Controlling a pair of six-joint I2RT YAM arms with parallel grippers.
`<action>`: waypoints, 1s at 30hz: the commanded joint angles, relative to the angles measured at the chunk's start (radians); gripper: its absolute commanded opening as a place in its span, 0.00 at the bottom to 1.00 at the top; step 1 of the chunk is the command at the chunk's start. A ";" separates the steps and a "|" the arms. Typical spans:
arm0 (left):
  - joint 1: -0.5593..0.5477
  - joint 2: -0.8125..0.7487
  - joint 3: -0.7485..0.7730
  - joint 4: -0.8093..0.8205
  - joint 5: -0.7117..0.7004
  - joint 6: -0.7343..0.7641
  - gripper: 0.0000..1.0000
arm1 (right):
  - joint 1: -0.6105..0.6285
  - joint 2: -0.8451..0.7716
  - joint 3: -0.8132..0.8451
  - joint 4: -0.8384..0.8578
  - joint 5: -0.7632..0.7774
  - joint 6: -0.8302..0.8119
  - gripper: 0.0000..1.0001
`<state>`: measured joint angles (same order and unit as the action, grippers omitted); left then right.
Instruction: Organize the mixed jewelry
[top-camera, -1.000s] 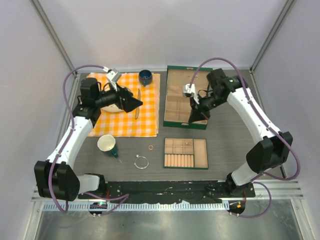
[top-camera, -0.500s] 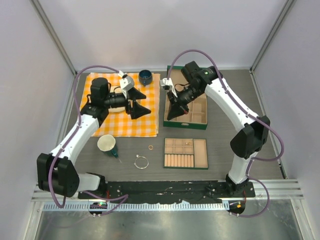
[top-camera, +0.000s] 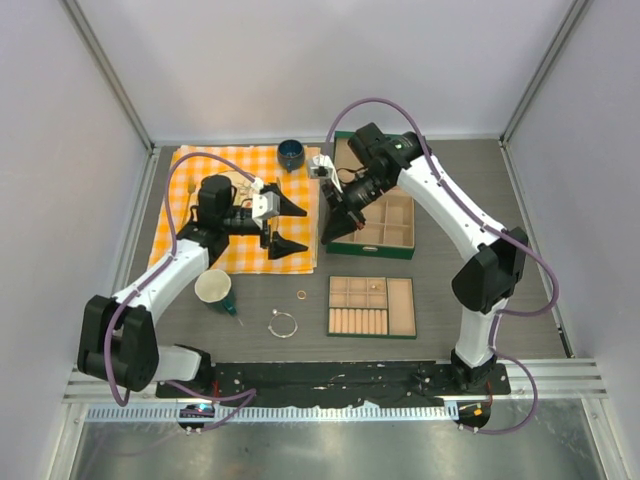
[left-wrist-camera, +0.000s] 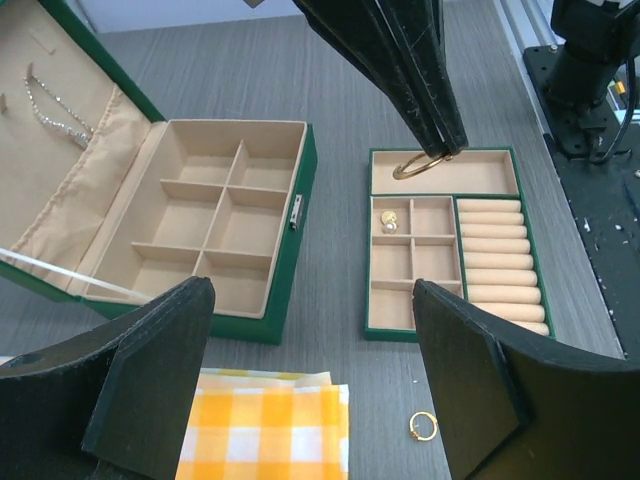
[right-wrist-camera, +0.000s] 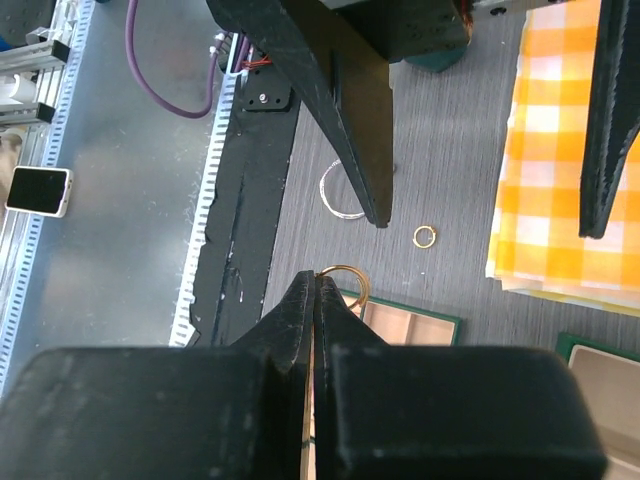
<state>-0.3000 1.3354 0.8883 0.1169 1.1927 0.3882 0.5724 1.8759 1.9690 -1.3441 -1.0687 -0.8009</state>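
Top view: the right gripper (top-camera: 326, 235), fingers pressed together, has swung left across the green box (top-camera: 375, 250) to its near-left corner. The left gripper (top-camera: 297, 233), fingers spread wide, has come off the middle of the checked cloth (top-camera: 235, 250) to its right edge. The two tips now sit close together, mid-bench. A small gold ring (top-camera: 301, 295) and a silver bangle (top-camera: 283, 324) lie loose toward the near edge, left of the tray (top-camera: 400, 293).

Left wrist view: the right fingers pinch a gold hoop (left-wrist-camera: 418, 166), seen against the tray's long compartment. A stud (left-wrist-camera: 390, 220) sits in one small cell.

Right wrist view: the hoop shows at the closed tips, with the ring and bangle beyond.

The arms look set for a hand-over or a placement of this one piece. The ring and bangle are not yet sorted.

The bench top is dark grey and grained. Plain white walls with metal corner posts stand around it.
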 joint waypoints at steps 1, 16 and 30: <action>-0.024 -0.002 -0.014 0.090 0.028 0.094 0.86 | 0.017 0.017 0.037 -0.161 -0.033 0.025 0.01; -0.060 -0.007 -0.025 0.106 0.093 0.070 0.59 | 0.023 0.063 0.068 -0.161 -0.036 0.028 0.01; -0.083 -0.013 -0.046 0.110 0.079 0.083 0.49 | 0.023 0.062 0.056 -0.161 -0.034 0.022 0.01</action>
<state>-0.3737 1.3357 0.8421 0.1841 1.2549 0.4545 0.5892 1.9461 1.9991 -1.3445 -1.0763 -0.7818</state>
